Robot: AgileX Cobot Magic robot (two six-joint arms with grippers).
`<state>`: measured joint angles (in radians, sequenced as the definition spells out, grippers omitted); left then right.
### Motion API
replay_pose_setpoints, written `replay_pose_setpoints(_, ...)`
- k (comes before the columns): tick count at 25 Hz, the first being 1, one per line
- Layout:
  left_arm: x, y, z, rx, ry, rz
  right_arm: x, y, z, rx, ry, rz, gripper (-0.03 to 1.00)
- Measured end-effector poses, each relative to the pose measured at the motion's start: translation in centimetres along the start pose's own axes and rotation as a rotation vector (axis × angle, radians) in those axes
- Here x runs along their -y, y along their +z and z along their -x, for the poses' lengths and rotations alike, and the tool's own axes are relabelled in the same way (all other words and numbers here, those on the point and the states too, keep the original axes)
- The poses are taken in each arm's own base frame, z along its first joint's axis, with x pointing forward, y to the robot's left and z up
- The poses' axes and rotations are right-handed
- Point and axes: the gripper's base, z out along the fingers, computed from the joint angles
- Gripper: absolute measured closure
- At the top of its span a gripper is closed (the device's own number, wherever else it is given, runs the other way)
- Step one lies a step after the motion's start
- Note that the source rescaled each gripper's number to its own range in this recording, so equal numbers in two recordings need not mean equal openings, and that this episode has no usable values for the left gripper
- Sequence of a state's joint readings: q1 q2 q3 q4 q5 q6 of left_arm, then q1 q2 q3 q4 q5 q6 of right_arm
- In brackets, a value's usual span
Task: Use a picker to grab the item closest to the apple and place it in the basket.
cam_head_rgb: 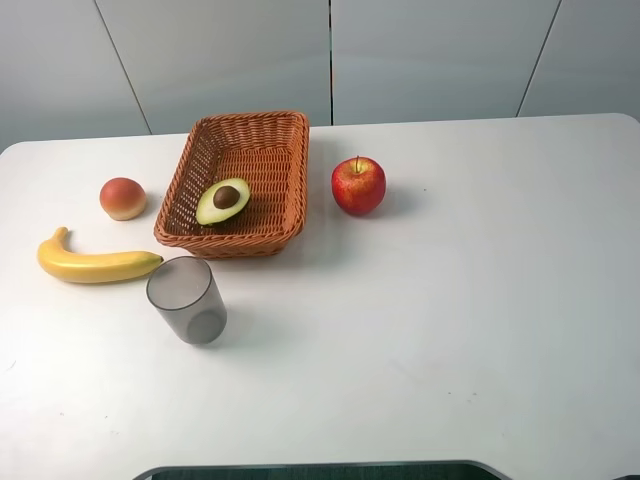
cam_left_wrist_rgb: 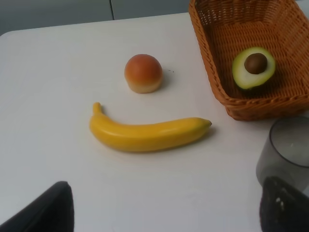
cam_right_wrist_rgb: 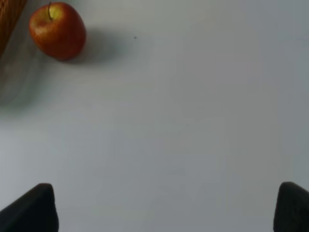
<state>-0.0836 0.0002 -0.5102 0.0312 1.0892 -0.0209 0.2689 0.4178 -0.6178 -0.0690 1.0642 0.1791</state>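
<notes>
A red apple [cam_head_rgb: 358, 185] [cam_right_wrist_rgb: 57, 31] stands on the white table just right of the woven basket [cam_head_rgb: 283, 130] [cam_left_wrist_rgb: 212, 53]. Half an avocado [cam_head_rgb: 223, 200] [cam_left_wrist_rgb: 253, 66] lies inside the basket, pit up. My left gripper [cam_left_wrist_rgb: 164, 212] is open, its dark fingertips [cam_left_wrist_rgb: 48, 210] wide apart, hanging over the table in front of the banana. My right gripper [cam_right_wrist_rgb: 164, 212] is open too, over bare table well short of the apple. Neither gripper shows in the exterior high view.
A yellow banana [cam_head_rgb: 95, 263] [cam_left_wrist_rgb: 147, 134] lies left of the basket, with a round orange-red fruit [cam_head_rgb: 122, 197] [cam_left_wrist_rgb: 143, 72] behind it. A grey translucent cup [cam_head_rgb: 187, 299] [cam_left_wrist_rgb: 287, 150] stands in front of the basket. White table [cam_head_rgb: 480, 300].
</notes>
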Motion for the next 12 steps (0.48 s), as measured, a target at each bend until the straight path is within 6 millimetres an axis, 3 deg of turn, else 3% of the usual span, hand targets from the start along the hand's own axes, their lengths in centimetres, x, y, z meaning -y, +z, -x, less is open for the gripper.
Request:
replay_pose_setpoints(9, 0.0, 0.0, 0.0, 0.0, 0.0, 0.0, 1.2, -3.4, -5.8, 0.209, -0.01, 0.01, 0.07)
replay_pose_setpoints(12, 0.0, 0.0, 0.0, 0.0, 0.0, 0.0, 1.3, -3.6, -6.3, 0.237, -0.02, 0.012, 0.07)
